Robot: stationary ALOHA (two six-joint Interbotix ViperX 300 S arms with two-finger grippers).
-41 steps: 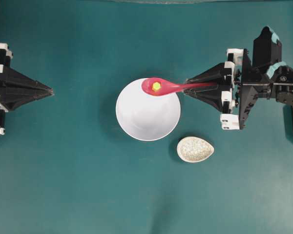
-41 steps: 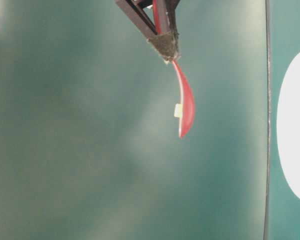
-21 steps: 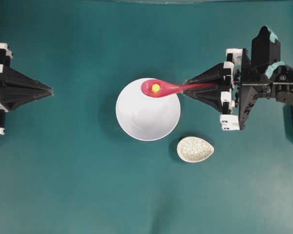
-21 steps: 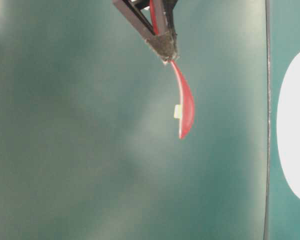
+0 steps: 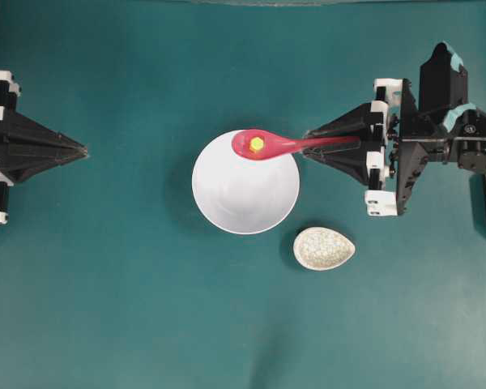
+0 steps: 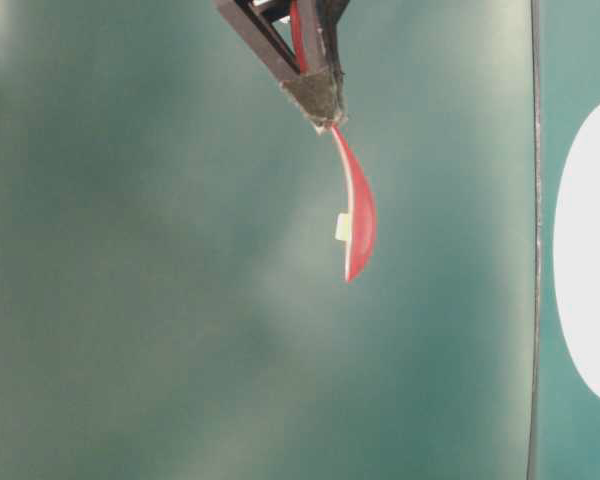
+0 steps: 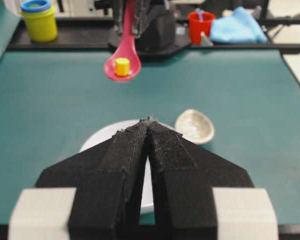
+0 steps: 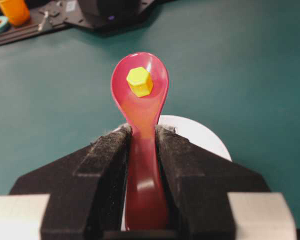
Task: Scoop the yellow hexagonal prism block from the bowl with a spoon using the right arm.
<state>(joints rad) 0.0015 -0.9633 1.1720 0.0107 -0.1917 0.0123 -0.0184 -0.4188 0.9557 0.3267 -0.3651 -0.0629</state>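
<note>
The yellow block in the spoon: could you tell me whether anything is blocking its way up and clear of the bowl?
Nothing visible does. The yellow block sits in the spoon, gripped by the right gripper, above the bowl. The speckled dish lies aside.

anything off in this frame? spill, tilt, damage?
Nothing stands out. The yellow block sits in the spoon scoop, held level by the right gripper above the bowl; no spill or damage visible.
</note>
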